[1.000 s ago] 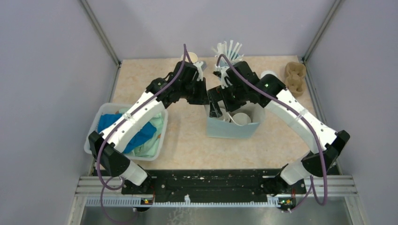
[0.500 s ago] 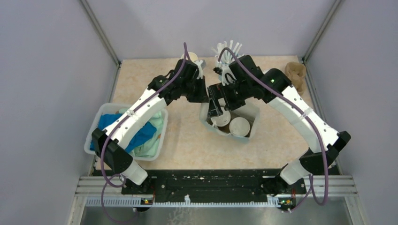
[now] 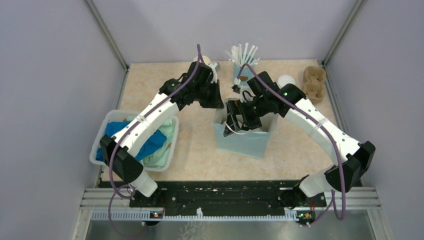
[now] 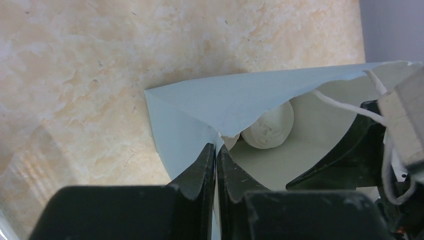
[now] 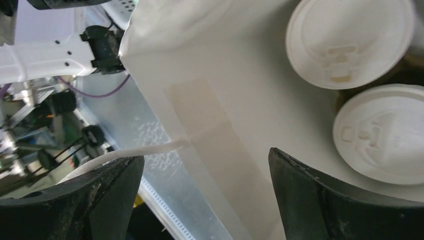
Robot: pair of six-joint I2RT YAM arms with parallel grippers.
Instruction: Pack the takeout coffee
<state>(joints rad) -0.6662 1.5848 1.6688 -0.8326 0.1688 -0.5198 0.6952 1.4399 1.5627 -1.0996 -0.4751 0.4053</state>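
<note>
Two white-lidded takeout coffee cups (image 5: 350,40) sit side by side inside the blue bag (image 3: 242,142). The left claw (image 4: 216,152) pinches the bag rim. The right claw (image 5: 204,156) is spread above them. Bare counter (image 3: 200,150) lies left of the bag.

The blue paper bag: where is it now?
In the top view the blue paper bag stands mid-table, on the near side of the cup of white sticks. The left gripper pinches its rim; the right gripper is open inside it.

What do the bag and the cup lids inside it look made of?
The bag: probably paper, matte light blue, with sharp folds and a ragged rim. The lids: likely moulded plastic, smooth white, with embossed raised details.
</note>
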